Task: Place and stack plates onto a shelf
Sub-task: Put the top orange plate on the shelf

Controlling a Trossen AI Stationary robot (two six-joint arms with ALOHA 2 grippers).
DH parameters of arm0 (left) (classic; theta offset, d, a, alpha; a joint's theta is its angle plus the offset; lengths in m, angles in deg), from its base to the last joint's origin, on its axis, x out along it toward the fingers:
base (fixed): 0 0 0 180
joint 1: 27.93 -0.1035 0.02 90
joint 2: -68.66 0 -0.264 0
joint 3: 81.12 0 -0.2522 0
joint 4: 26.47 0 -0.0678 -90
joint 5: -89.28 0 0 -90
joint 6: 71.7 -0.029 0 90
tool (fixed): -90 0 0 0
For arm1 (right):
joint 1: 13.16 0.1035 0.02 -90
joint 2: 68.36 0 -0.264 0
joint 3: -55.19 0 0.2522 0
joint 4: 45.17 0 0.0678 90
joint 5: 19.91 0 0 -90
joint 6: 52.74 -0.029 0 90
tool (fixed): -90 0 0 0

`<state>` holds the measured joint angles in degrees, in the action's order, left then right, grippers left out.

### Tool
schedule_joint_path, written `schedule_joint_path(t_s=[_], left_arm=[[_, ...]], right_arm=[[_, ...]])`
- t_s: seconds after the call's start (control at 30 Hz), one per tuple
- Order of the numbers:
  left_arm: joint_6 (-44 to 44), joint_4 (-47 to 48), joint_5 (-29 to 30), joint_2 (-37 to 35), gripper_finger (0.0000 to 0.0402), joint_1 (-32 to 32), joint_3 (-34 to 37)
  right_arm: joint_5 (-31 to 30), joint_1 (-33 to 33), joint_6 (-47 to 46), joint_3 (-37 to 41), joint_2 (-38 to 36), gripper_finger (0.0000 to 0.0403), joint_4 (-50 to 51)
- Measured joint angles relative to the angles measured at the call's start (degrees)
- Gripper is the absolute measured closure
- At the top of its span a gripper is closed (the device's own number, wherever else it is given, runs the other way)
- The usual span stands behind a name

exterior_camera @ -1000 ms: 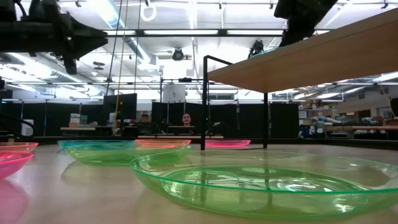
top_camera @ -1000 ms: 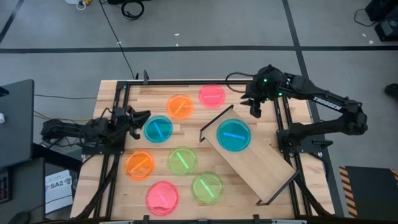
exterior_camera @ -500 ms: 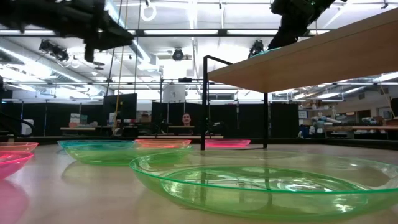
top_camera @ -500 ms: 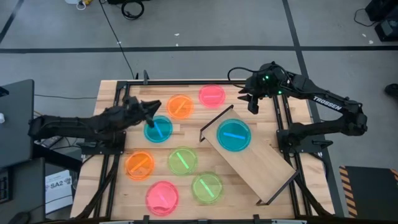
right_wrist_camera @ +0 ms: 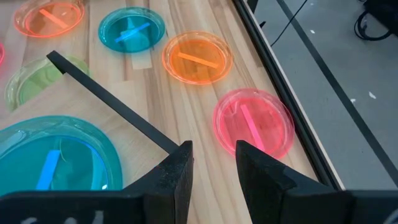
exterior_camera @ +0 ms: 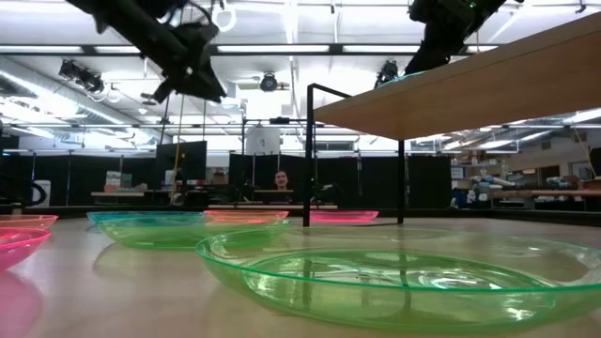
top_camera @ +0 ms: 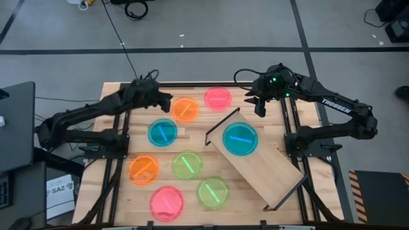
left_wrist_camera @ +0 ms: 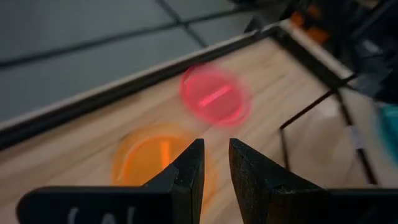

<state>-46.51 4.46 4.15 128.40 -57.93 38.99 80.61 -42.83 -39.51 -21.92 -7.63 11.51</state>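
So the step in hand looks like a pickup of the round translucent orange plastic plate [top_camera: 185, 109] near the counter's far edge, since the left end effector [top_camera: 165, 99] is hovering just beside it. For a clean grab, the fingers should probably be brought down over the plate's rim or its raised centre bar rather than the flat base, because the thin plastic looks slippery and light. A slow descent would help so the plate isn't nudged into the neon pink plate [top_camera: 218, 98] next to it.

The light-wood plank shelf on its thin black wire frame [top_camera: 268, 169] is sitting diagonally on the slatted wooden counter [top_camera: 300, 115], with one blue plate [top_camera: 240, 139] already on its upper end. Seven plates are left on the counter: pink, orange, blue, orange, green, green, pink.

Pose-wise, the left arm is stretched out long from its base toward the far side, with its end effector held above the counter and nearly closed on nothing, only a narrow gap showing. The right end effector [top_camera: 260, 106] is parked above the far right corner, close beside the shelf, slightly parted and empty.
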Motion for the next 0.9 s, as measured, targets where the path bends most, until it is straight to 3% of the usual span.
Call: schedule_joint_path(t_s=[0.43,0.9], left_arm=[[-0.22,1.92,-9.95,16.15,0.0322,-15.57,-1.51],[-0.26,1.6,-12.36,28.68,0.0322,-18.2,-1.51]], right_arm=[[0.02,0.01,0.0,0.01,0.0,0.0275,0.03],[0.02,0.0,-0.02,0.02,0.0,0.0275,0.04]])
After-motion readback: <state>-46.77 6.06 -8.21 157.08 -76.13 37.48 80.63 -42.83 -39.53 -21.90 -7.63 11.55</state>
